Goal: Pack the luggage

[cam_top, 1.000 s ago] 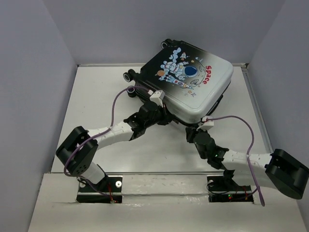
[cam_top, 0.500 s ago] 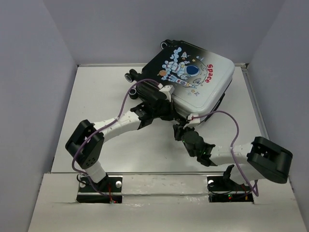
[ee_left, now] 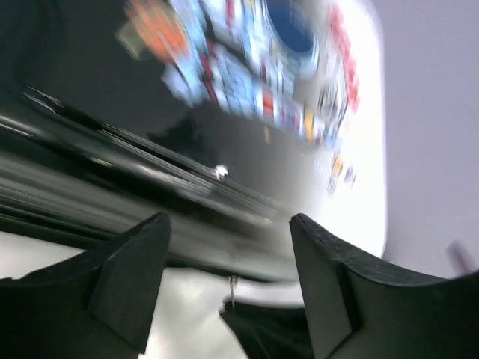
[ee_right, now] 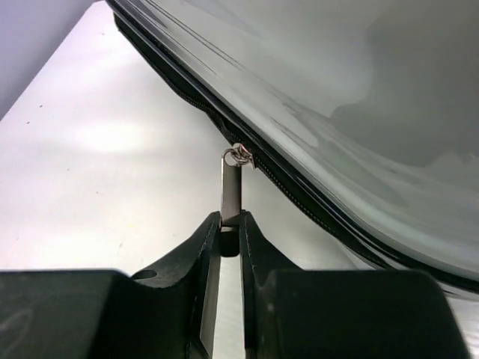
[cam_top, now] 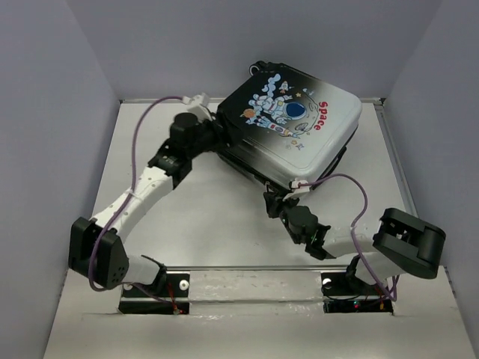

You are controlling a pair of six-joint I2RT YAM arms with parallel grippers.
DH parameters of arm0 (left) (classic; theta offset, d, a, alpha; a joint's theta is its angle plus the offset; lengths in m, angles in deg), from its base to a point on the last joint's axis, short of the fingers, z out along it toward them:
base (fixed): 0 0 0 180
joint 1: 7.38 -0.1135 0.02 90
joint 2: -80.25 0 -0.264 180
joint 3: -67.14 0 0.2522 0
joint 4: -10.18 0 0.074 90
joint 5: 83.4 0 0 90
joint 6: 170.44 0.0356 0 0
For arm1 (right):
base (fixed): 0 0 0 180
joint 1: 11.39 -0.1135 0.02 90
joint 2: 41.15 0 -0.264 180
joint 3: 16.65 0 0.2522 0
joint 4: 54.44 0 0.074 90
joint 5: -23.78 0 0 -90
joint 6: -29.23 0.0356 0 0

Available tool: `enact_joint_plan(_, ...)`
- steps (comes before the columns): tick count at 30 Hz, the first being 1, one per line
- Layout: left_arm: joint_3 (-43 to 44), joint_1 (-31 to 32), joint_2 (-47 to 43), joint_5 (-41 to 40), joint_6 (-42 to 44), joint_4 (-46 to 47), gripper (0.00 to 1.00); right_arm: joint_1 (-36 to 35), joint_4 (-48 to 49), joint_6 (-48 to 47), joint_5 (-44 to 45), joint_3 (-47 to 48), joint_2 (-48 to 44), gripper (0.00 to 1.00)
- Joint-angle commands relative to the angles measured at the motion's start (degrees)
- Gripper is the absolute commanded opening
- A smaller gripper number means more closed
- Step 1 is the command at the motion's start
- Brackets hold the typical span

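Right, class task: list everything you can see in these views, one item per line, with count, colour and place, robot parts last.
luggage: one, black fading to silver, astronaut print, far right part of the table
zipper pull: one, grey metal, hanging from the luggage's near seam
table: one, white, under everything
left gripper: one, black, open, at the luggage's left side
right gripper: one, black, shut on the zipper pull
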Motion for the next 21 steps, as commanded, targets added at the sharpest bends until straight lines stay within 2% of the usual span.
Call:
enact_joint_plan(1,-3.12,-14.65,-3.98,8.03,-10.18,10.59,0.83,-2.11,-0.44,3.25,-5.79,-1.37,-8.52,0.08)
enact_joint_plan(3,-2.34,-18.26,-2.58,8.56,-11.41,10.23,0.9,-2.11,-4.04,3.61,-6.49,-1.55,-11.33,0.36)
enact_joint_plan(4,-1.55,-19.75,-1.53,8.91,-11.85,9.62,0.92,-2.11,-9.97,4.39,-6.5,-1.21,-13.0,0.52)
enact_joint_plan(5,0.55,-22.2,1.26,10.22,-12.64,9.1,0.93,-2.11,-13.43,4.66,-7.02,-0.16,-16.15,0.77)
enact_joint_plan(6,1.53,-22.92,2.77,11.02,-13.0,8.83,0.93,-2.11,-19.2,4.75,-7.55,0.37,-17.66,0.84)
enact_joint_plan(8,4.68,-23.98,5.76,11.73,-13.26,8.22,0.94,-2.11,-24.77,5.19,-7.9,1.08,-20.73,0.91)
enact_joint_plan(12,9.78,-24.86,13.75,14.09,-14.93,8.99,0.95,-2.11,-35.41,5.98,-8.34,0.65,-30.04,0.9)
enact_joint_plan(16,12.42,-24.86,17.89,15.86,-17.91,12.16,0.95,-2.11,-40.6,7.47,-10.36,0.12,-34.28,0.9)
enact_joint_plan(21,17.7,-24.86,23.6,15.33,-20.2,13.13,0.95,-2.11,-42.02,8.88,-11.68,-1.55,-37.18,0.9)
